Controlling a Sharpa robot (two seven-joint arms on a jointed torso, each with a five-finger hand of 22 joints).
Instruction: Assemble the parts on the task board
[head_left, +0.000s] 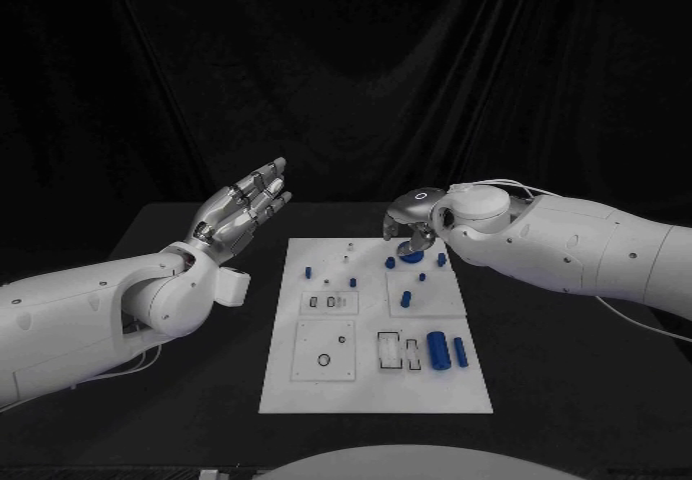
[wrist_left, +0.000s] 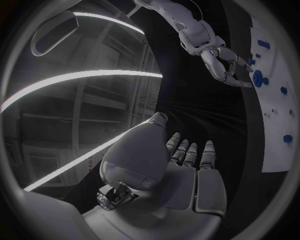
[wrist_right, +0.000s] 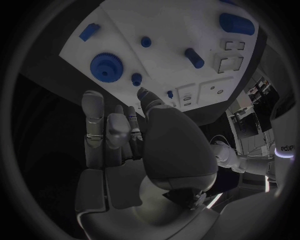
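Blue plastic, the toothed round gear lies flat on the white task board on the black worktop; it looks light, stiff and smooth, best pinched across its rim. Right robot hand hovers above it, fingers loosely apart, empty; left robot hand is raised, spread, empty.

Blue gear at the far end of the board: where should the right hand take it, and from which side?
Grip the blue gear by its toothed rim, coming from above. It lies flat on the task board, so its top and rim are exposed. The right hand hovers over it.
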